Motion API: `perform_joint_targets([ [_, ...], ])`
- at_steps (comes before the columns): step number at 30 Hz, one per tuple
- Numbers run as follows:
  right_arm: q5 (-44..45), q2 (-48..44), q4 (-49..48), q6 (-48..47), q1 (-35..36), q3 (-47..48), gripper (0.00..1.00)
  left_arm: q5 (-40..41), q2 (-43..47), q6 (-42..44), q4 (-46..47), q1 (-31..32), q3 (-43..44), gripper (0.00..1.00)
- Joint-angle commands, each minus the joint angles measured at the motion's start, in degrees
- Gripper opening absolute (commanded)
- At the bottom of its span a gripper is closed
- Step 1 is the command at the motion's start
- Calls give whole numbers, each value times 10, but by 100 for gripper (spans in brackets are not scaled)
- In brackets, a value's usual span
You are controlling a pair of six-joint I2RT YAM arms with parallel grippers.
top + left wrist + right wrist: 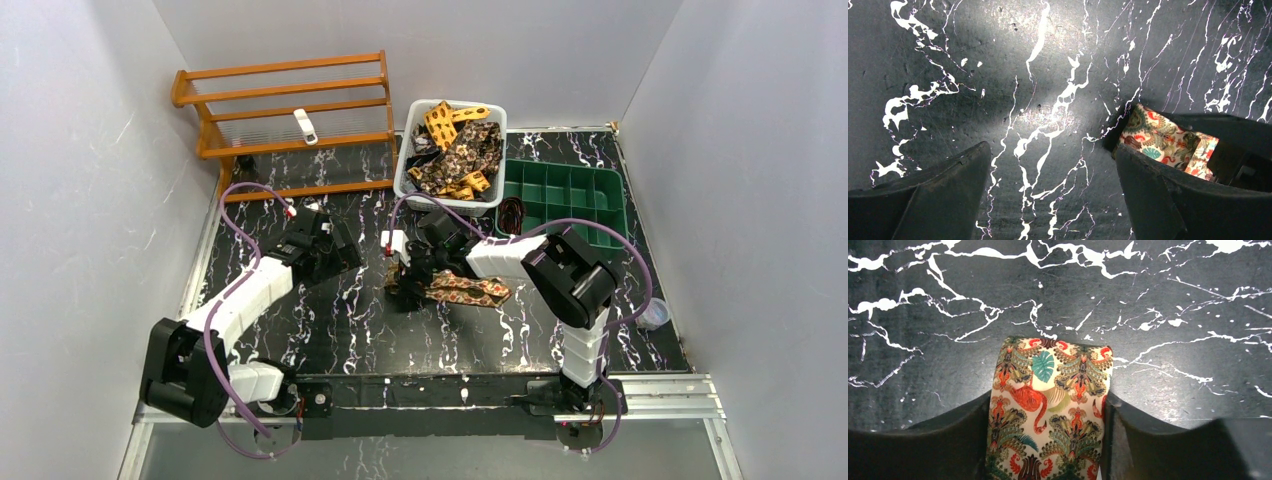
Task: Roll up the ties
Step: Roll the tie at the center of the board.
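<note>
Top view: my right gripper (402, 268) straddles one end of a tie (470, 290) lying mid-table (340, 320), near the bin (404, 165) of ties. My left gripper (330, 238) hangs close by.

Left wrist: jaws spread wide and empty, the tie just beside them.

Right wrist: fingers (948, 435) flank the tie's edges.

One loose tie (470, 290), two bins (402, 172) (572, 196)
</note>
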State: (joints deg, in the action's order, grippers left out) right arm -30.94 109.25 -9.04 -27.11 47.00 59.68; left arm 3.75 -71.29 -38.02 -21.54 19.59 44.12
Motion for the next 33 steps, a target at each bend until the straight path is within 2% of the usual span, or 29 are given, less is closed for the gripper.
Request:
perform_joint_targets([
  [1,21,12,9,5,7,-5,60,-5,-4,8,-14,-4,-1,92],
  [8,71,-39,-61,69,43,-58,47,-3,-3,10,-9,-4,-6,92],
  [11,100,-47,-80,89,67,-70,50,-6,-5,10,-8,-4,-6,92],
  [14,122,-43,-85,97,83,-70,62,-7,-4,12,-10,-4,-9,93],
  [16,126,-43,-75,95,83,-62,65,-11,-3,13,-7,-4,-12,92],
  [22,148,-104,-60,98,83,-42,96,-54,0,19,12,-4,-21,94],
  [28,159,-230,-105,156,84,-102,99,-79,4,18,34,-5,-29,97],
  [29,190,-250,-113,181,83,-114,99,-80,3,20,36,-6,-29,97],
  [31,314,-285,-129,287,83,-153,99,-83,2,23,37,-8,-29,98],
  [32,389,-300,-99,381,83,-158,99,-86,2,24,39,-8,-29,98],
  [33,427,-310,-49,460,78,-149,99,-87,3,24,41,-8,-31,98],
])
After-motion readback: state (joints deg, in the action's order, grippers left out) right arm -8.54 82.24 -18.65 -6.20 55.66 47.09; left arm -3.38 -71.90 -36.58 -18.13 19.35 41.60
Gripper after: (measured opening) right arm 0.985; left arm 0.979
